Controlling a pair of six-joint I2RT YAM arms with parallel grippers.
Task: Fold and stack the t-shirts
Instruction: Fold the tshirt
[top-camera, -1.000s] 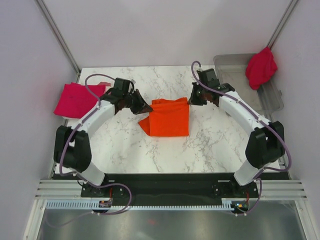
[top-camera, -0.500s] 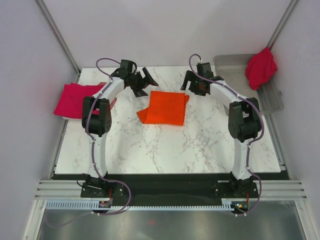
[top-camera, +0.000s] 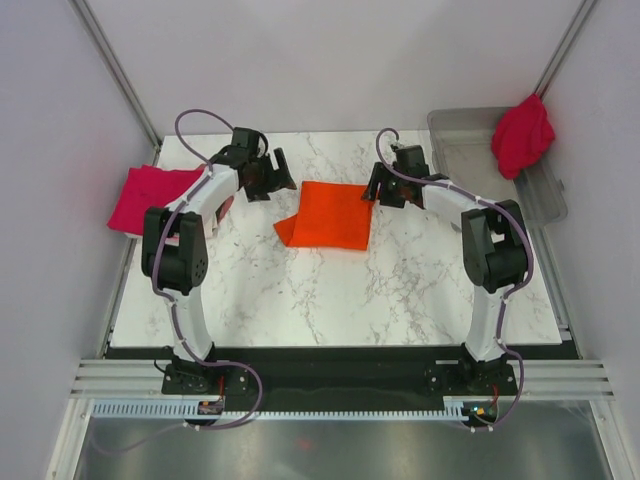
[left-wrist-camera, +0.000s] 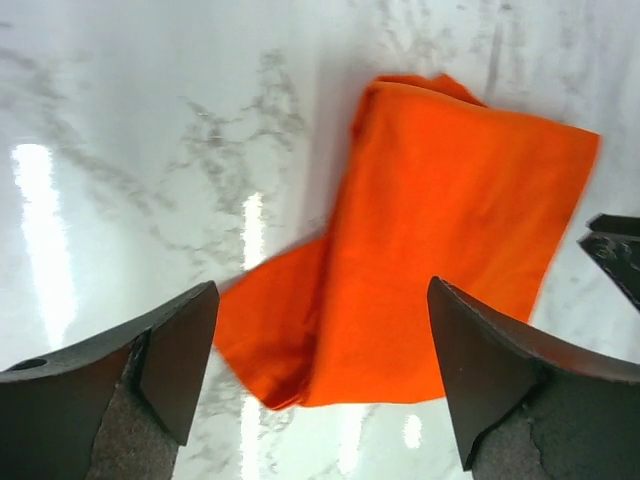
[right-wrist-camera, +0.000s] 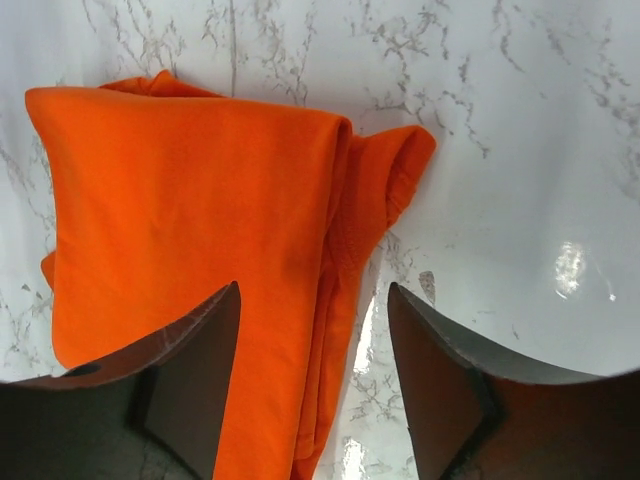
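Note:
A bright orange t-shirt (top-camera: 328, 216) lies folded flat on the marble table, with a loose flap sticking out at its near left corner. My left gripper (top-camera: 270, 175) hovers open just beyond the shirt's far left corner and holds nothing. In the left wrist view the orange shirt (left-wrist-camera: 450, 250) lies below the spread jaws of the left gripper (left-wrist-camera: 320, 290). My right gripper (top-camera: 378, 188) is open at the far right corner. Its wrist view shows the right gripper (right-wrist-camera: 313, 287) over the shirt's (right-wrist-camera: 190, 200) bunched edge. A crimson t-shirt (top-camera: 150, 195) lies at the table's left edge.
A clear grey plastic bin (top-camera: 480, 155) stands at the back right, with another crimson t-shirt (top-camera: 522, 135) draped over its far rim. Bare marble (top-camera: 330, 300) stretches from the orange shirt to the arm bases. Grey walls close in on both sides.
Both grippers, shut on the orange shirt's far corners a second ago, carried it a little farther back and let go. Both arms have stretched out toward the far side.

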